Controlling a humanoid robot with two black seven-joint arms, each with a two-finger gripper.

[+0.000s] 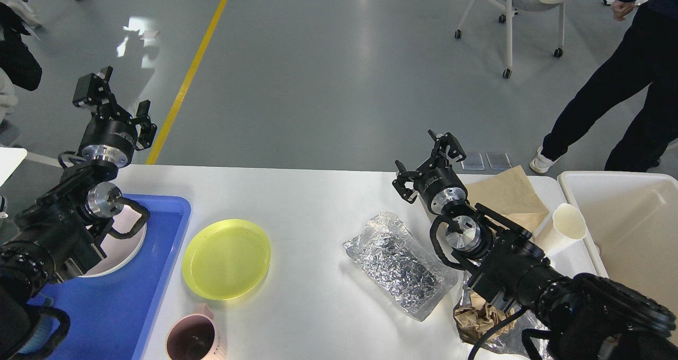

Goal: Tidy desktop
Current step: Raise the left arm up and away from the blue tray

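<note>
- Grey glossy floor point(328, 69) with a yellow line point(190, 69) lies beyond the large white rectangular desktop point(312, 206), which fills the lower half of my head view.
- On the desktop's left end sits a blue plastic tray point(153, 264) holding a white round plate point(124, 243), partly hidden by my left arm.
- Just right of the tray lies a translucent yellow round plastic plate point(226, 258); a pink mug point(192, 340) stands near the front edge, below it.
- Mid-desktop: a crinkled silver foil bag point(400, 264), lying flat.
- Right end: a flat brown paper sheet point(508, 193), a white paper cup point(562, 226) on its side, and crumpled brown paper point(479, 317) on more foil, partly under my right arm.
- Cream plastic bin point(625, 217) stands just off the desktop's right edge.
- Left gripper point(108, 101) is held high beyond the far left corner, over the floor, jaws spread, holding nothing.
- Right gripper point(428, 161) hovers at the far edge beside the brown sheet, jaws spread, holding nothing.
- Background: a white wheeled chair point(522, 10) and a person in dark trousers point(619, 84) at the right.
</note>
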